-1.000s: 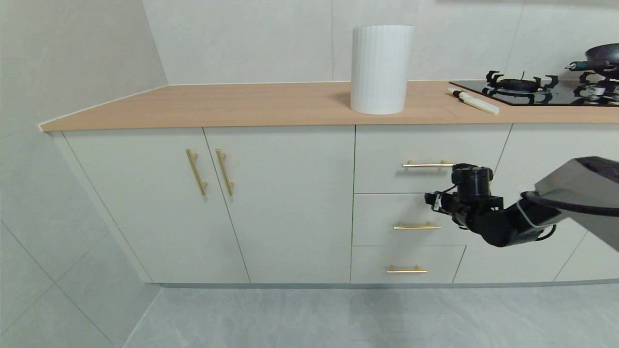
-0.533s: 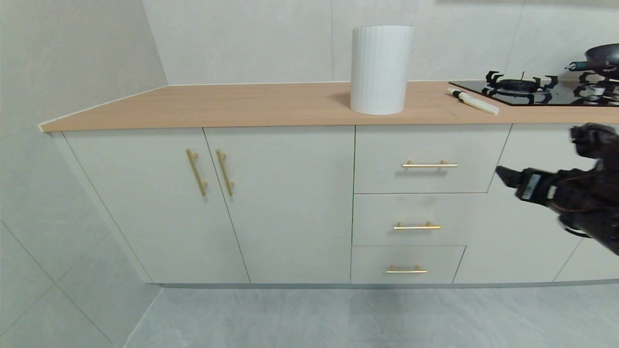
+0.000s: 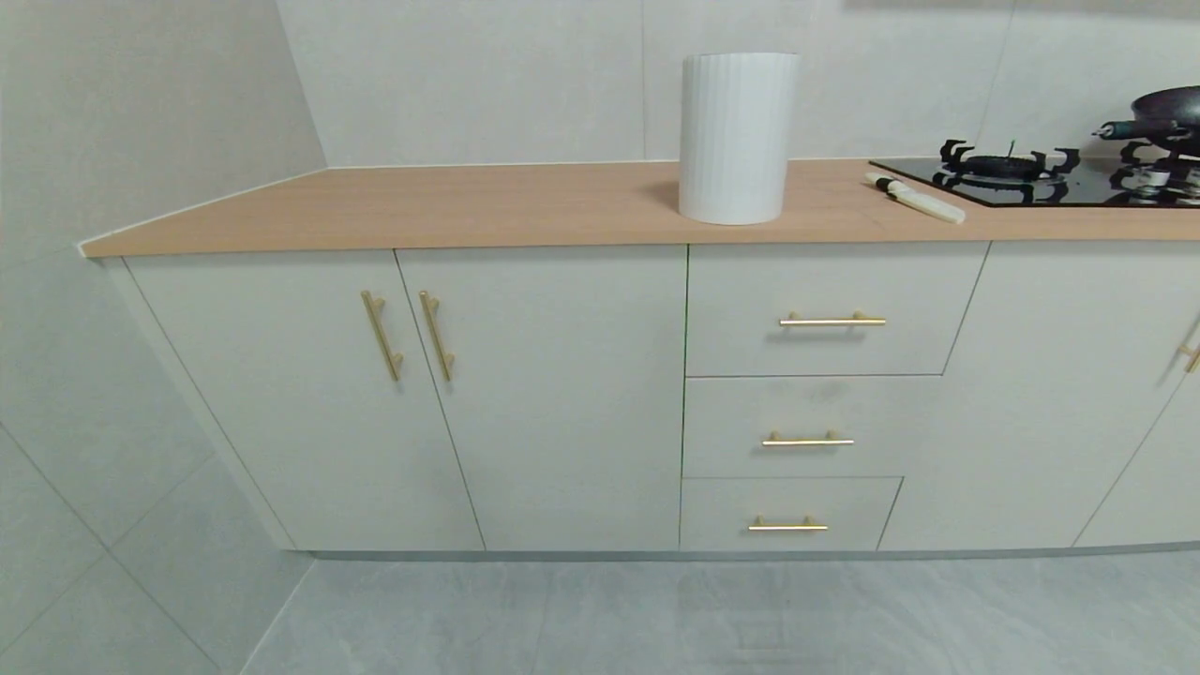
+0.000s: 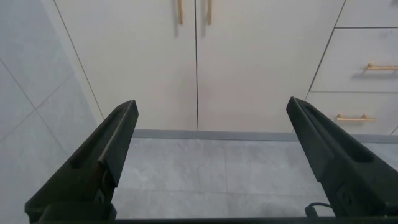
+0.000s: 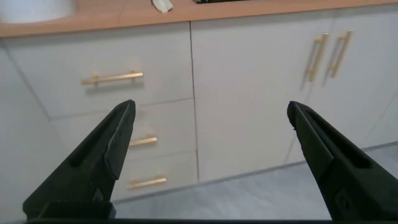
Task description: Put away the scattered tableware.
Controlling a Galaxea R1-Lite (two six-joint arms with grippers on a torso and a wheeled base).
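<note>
The floor [image 3: 656, 619] is grey tile and runs up to the plinth under the cabinet run. The left gripper [image 4: 211, 109] hangs over this floor and faces the foot of the double doors [image 3: 408, 333]. Its jaws are spread wide with nothing between them. The right gripper [image 5: 211, 109] faces the drawer stack [image 3: 806, 375]. Its jaws are likewise spread wide and hold nothing.

On the cabinet front, the double doors carry two upright gold handles. The drawer stack has three fronts with horizontal gold handles. All fronts are closed.

The worktop [image 3: 469, 202] is wood and ends at the side wall [image 3: 112, 141] on the left. A white ribbed container [image 3: 738, 136] stands upright near its middle. The utensil [image 3: 914, 197] is pale with a dark band. It lies flat on the worktop between the container and the hob [image 3: 1031, 183], just beside the hob's edge. Its exact type cannot be determined. A dark pan [image 3: 1167, 103] on the far burner is cut off at the right edge. The tiled rear wall [image 3: 469, 75] stands behind the worktop.
</note>
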